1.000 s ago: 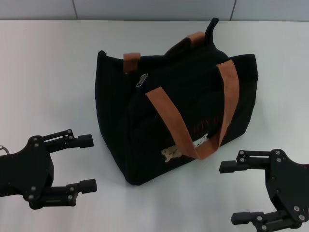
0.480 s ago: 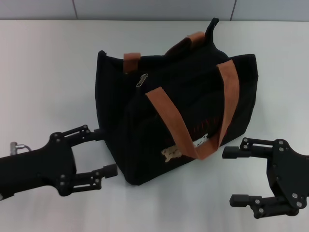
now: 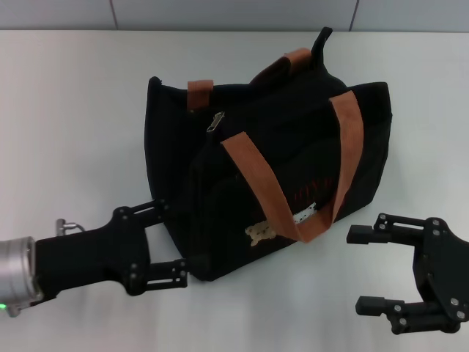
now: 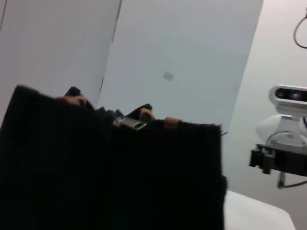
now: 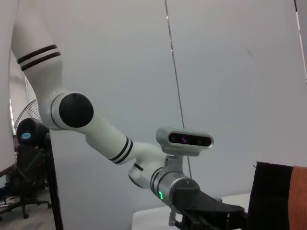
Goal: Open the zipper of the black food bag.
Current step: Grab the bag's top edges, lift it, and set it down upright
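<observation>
The black food bag (image 3: 278,169) stands upright mid-table, its brown-orange handles (image 3: 256,176) draped over the front. The zipper's silver pull tab (image 3: 215,121) lies at the left end of the top seam. My left gripper (image 3: 172,238) is open low at the bag's near-left corner, with that corner between its fingers. My right gripper (image 3: 357,269) is open and apart from the bag, near its front right. The left wrist view shows the bag's black side (image 4: 110,177) close up with the pull tab (image 4: 130,123) on top. The right wrist view catches the bag's edge (image 5: 271,196).
The white table (image 3: 73,110) reaches back to a grey wall. The left wrist view shows the right arm's wrist (image 4: 283,143) beyond the bag. The right wrist view shows the left arm (image 5: 120,148) and its black gripper (image 5: 206,211).
My left gripper has moved right from the open table up to the bag's near-left corner. My right gripper has drifted slightly right. The bag has not moved.
</observation>
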Robot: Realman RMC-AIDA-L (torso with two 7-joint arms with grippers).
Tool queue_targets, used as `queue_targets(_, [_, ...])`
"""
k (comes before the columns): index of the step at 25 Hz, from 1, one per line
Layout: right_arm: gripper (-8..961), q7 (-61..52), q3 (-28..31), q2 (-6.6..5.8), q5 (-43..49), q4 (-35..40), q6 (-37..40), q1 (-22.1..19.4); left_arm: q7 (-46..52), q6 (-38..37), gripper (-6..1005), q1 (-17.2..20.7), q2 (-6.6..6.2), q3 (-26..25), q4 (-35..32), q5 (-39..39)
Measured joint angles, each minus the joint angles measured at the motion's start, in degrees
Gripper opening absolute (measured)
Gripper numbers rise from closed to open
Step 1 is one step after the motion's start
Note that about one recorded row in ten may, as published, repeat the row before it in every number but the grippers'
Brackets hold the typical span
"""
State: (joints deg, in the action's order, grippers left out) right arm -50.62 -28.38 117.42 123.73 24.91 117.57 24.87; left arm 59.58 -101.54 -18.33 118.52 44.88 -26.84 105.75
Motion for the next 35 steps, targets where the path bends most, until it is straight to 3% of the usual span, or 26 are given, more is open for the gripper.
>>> queue_targets(6, [776, 0.2, 0.0, 0.05, 0.0, 0.0, 0.0, -1.0, -1.5, 5.7, 817, -4.2, 0.4, -0.7, 6.5, -0.6])
queue_targets(10, [776, 0.3, 0.8, 0.07, 0.0, 0.0, 0.0, -1.5, -4.2, 10.5, 816, -7.6, 0.56, -4.5, 12.2, -0.8])
queue_targets(17, [775, 0.4, 1.7, 0.09, 0.0, 0.0, -0.2, -1.5, -6.7, 16.7, 815, -8.8, 0.62, -10.1, 15.3, -1.9])
queue_targets(20, [775, 0.4, 2.1, 0.14, 0.0, -0.2, -1.3, -1.5, -6.9, 20.3, 717, -8.8, 0.62, -11.0, 15.6, -4.1])
queue_targets(30, [776, 0.4, 2.4, 0.18, 0.0, -0.6, -3.1, -1.5, -9.6, 20.9, 418, -8.7, 0.34, -11.0, 15.1, -4.6])
queue_targets(35, [776, 0.4, 2.4, 0.26, 0.0, -0.6, -3.1, -1.5, -9.9, 20.7, 319, -8.6, 0.19, -11.1, 15.1, -4.6])
